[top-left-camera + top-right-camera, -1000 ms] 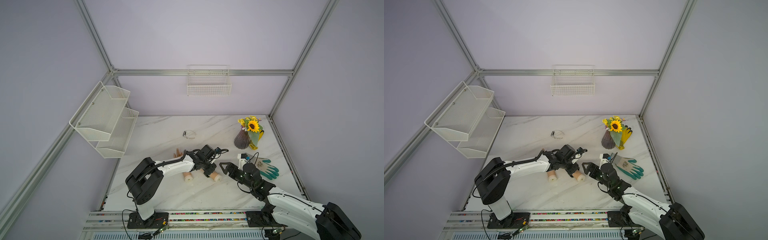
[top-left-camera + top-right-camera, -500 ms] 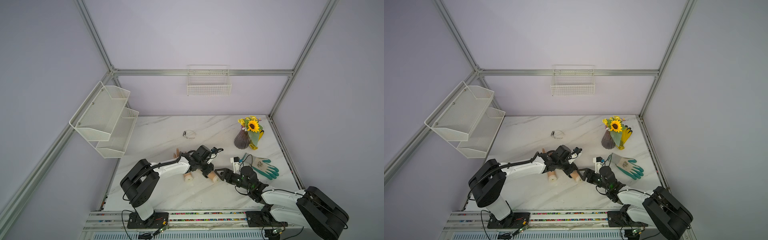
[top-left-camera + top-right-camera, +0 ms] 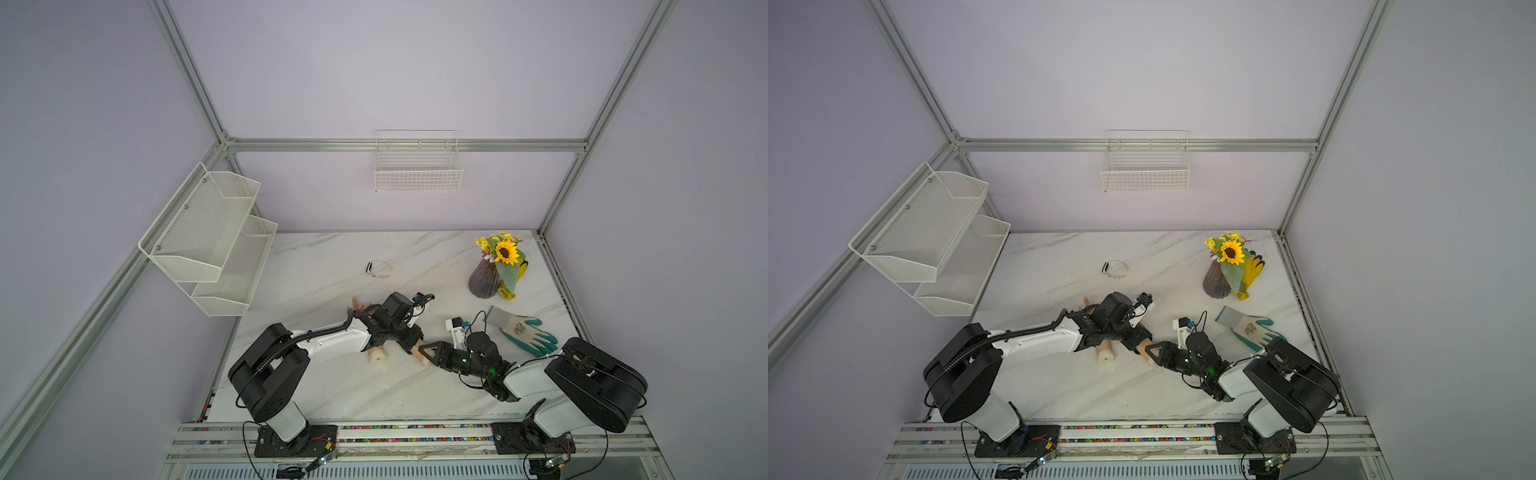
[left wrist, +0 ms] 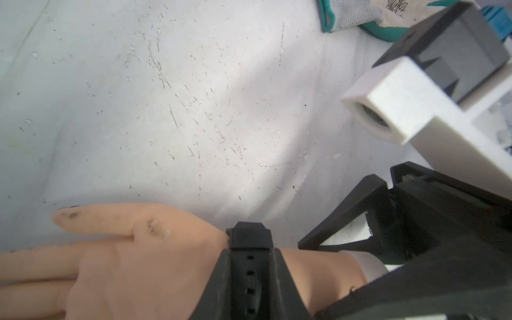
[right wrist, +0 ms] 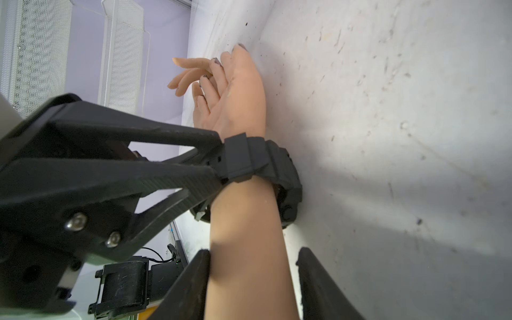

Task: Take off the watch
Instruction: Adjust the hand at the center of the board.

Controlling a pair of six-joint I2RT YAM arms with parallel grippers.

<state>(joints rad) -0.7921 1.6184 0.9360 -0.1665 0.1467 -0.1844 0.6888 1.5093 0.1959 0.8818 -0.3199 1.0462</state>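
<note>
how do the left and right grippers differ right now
The left gripper is pinched shut on the black rubber watch by its strap; the right gripper is closed on the forearm, about half open. The left gripper touches the watch; the right gripper straddles the tan mannequin forearm on the watch's elbow side. Both have black tapered fingers.

Both top views look steeply down from high at the front toward the back wall (image 3: 374, 83), far enough off to take in the whole surface (image 3: 332, 257), the left arm (image 3: 328, 345) and the right arm (image 3: 534, 380). Each wrist camera sits close, low over the surface: the left looks across the dummy hand (image 4: 133, 266), the right along its forearm (image 5: 249, 249), and both share the watch (image 4: 250, 277) on the wrist.
</note>
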